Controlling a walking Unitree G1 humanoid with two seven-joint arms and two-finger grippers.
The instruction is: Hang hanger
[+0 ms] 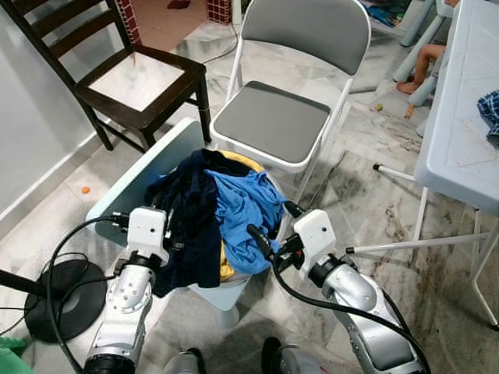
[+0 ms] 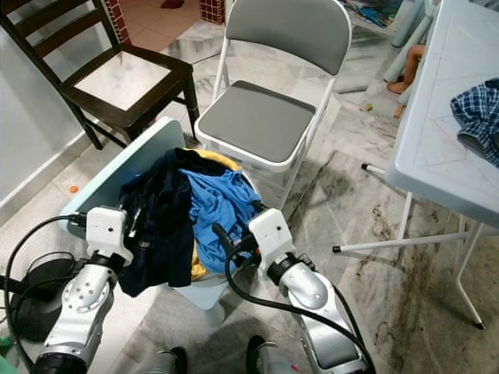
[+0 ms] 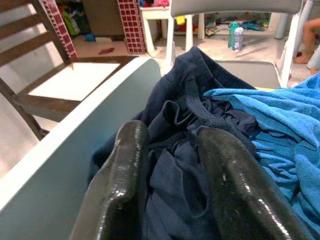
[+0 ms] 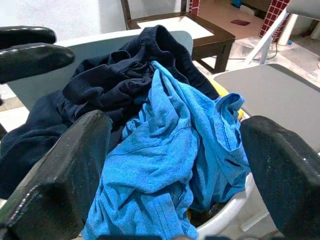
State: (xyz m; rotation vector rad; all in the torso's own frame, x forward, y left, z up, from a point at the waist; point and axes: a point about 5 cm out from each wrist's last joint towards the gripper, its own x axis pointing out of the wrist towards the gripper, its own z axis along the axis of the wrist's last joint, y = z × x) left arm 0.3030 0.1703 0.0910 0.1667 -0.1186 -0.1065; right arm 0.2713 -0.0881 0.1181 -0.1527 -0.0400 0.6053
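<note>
Both grippers hover at a white basket [image 1: 234, 282] heaped with clothes: the left gripper [image 3: 172, 180] has its fingers parted around a navy garment [image 1: 187, 218], and the right gripper [image 4: 175, 175] is spread wide beside a blue shirt [image 1: 245, 210]. Behind stand a grey folding chair [image 1: 273, 121] and a dark wooden chair [image 1: 140, 86]. I can't make out a hanger or any writing.
</note>
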